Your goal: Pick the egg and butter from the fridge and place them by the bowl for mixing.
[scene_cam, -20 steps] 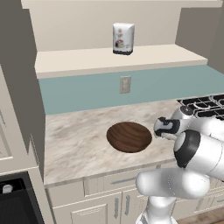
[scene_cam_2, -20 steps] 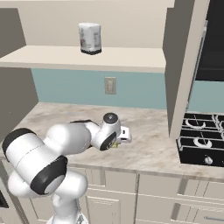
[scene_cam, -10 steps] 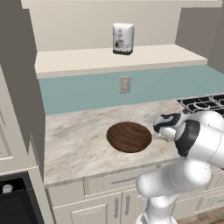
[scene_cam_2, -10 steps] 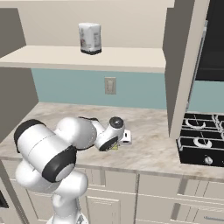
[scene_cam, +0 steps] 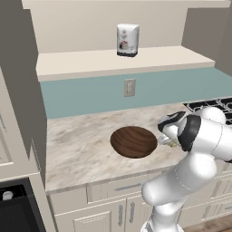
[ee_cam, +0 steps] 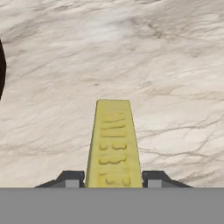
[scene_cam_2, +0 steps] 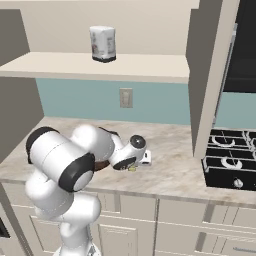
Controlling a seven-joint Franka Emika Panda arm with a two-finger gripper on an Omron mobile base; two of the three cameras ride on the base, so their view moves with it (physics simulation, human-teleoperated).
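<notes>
We see the butter (ee_cam: 113, 144) clamped between the gripper (ee_cam: 113, 178) tips, over marble counter (ee_cam: 166, 65). Left base cam adds the bowl (scene_cam: 134, 141) — just beside the hand.

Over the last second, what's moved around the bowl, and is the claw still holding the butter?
The arm has folded closer over the counter, easing the claw lower just right of the bowl. It stays shut on the butter; nothing has been released. The bowl and the canister on the shelf have not moved.
</notes>
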